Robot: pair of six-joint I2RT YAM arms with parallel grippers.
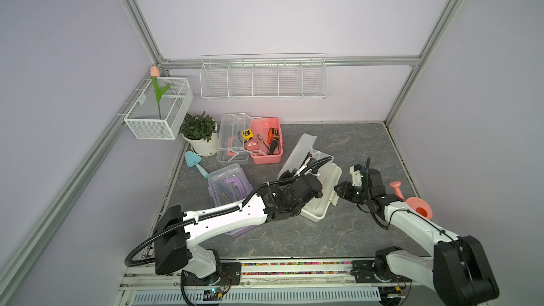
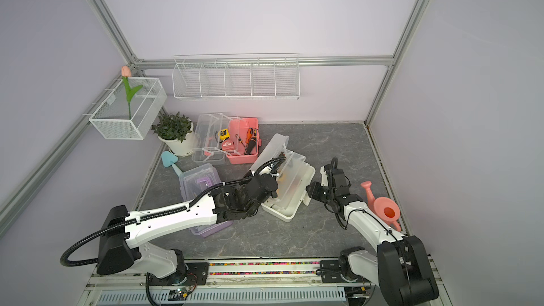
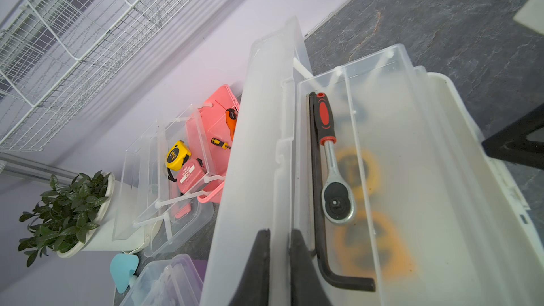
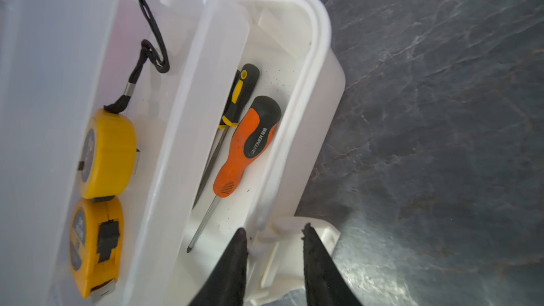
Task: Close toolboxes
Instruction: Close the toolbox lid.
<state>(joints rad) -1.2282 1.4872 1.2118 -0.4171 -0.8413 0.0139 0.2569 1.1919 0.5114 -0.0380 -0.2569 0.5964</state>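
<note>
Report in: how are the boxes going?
Left jaws pinch white toolbox lid, raised. Right jaws straddle its long-side latch. Pink toolbox open; purple toolbox lid down.

Tabletop surface [image 1: 338,142]: dark grey, marbled with pale veins. Wall panels [image 1: 265,10]: plain pale lilac. White rectangular plastic toolbox [image 1: 323,201], centre: opaque white body, frosted translucent lid and tray. Contents: ratchet wrench [image 3: 329,154] with a red-and-black grip and silver head; black hex key [image 3: 314,172]; two yellow tape measures [image 4: 107,157] with black fittings; stout screwdriver [image 4: 244,148] with an orange-and-black handle; slim screwdriver [image 4: 240,95] with a black-and-yellow handle. Pink rectangular plastic toolbox [image 1: 266,158], far: salmon-pink body, clear tray. Purple rectangular plastic toolbox [image 1: 229,175], left: lilac-tinted clear lid, purple handle. Plastic watering can [image 1: 412,203], right: coral pink. Small trowel [image 1: 191,158]: teal. Potted plant [image 1: 198,126]: dark green leaves, white pot. Wire baskets [image 1: 262,80]: white.
</note>
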